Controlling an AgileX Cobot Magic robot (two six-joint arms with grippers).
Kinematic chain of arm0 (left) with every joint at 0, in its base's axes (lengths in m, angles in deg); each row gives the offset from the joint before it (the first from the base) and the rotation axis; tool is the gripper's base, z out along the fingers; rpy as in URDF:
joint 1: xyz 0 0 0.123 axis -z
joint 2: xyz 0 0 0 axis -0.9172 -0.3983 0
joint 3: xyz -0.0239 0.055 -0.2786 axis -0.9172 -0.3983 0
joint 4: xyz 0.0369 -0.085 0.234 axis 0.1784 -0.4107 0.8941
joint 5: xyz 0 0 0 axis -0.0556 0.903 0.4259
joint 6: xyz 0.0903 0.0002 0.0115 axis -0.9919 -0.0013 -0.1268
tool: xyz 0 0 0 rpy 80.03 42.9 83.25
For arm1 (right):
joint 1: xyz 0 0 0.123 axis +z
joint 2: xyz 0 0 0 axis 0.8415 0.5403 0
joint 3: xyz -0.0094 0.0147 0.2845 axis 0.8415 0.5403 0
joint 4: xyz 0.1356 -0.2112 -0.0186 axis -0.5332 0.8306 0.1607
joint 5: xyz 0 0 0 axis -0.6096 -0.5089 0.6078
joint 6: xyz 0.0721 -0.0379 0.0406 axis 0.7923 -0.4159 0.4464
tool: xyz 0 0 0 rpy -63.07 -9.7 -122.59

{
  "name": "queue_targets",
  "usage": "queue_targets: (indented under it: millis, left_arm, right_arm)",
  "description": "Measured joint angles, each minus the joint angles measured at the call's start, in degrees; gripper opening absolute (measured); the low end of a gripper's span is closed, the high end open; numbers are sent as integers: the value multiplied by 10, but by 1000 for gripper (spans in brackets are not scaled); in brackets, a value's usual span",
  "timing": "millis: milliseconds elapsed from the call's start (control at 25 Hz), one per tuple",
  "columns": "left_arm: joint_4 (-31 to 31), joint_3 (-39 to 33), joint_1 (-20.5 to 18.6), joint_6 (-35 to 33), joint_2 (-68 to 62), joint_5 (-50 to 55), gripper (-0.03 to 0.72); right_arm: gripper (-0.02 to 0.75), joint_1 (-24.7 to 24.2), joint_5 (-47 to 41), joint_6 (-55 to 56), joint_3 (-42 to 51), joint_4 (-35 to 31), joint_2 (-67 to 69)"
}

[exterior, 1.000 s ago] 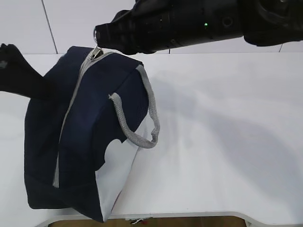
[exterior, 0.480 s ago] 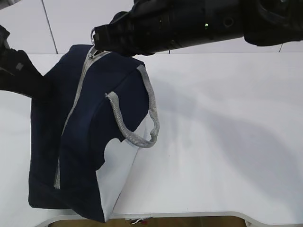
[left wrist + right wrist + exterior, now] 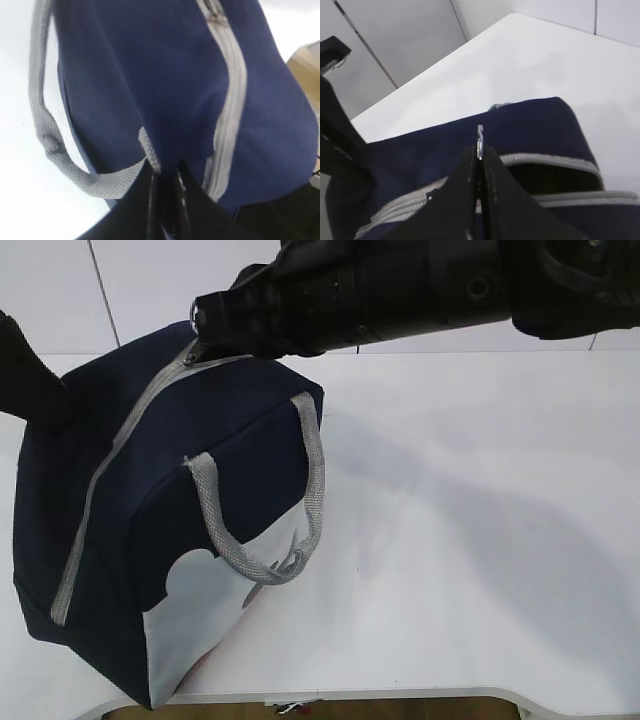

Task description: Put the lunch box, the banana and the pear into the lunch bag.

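The navy lunch bag (image 3: 200, 490) sits tilted at the table's left, with its grey zipper (image 3: 110, 460) on top. My right gripper (image 3: 205, 320) reaches across to the bag's far end. In the right wrist view this gripper (image 3: 479, 150) is shut on the zipper's ring pull (image 3: 479, 136), and a dark gap in the zipper (image 3: 555, 175) shows beside it. In the left wrist view my left gripper (image 3: 165, 172) is shut on the bag's fabric (image 3: 150, 75), at the base of a grey handle (image 3: 45, 125). The lunch box, the banana and the pear are out of view.
The white table (image 3: 480, 540) stretches to the right of the bag, and its front edge (image 3: 400, 695) lies close below. My left arm (image 3: 25, 370) stands at the far left, behind the bag. A pale blue-grey object (image 3: 305, 65) shows beyond the bag.
My left gripper has closed on the bag. The bag has swung and tipped to the left, and its near handle has dropped lower. My right gripper has stayed on the ring pull.
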Motion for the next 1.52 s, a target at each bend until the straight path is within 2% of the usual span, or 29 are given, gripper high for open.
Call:
queue_targets:
  millis: [400,840,1520]
  left_arm:
    - [23,1,0,-3,0,27,10]
    - [58,2,0,-4,25,37,9]
    - [73,2,0,-5,35,37,9]
  right_arm:
    - [13,0,-118,-23,0,0,5]
    - [13,0,-196,-24,0,-2,55]
    - [13,-31,-172,23,-3,-3,125]
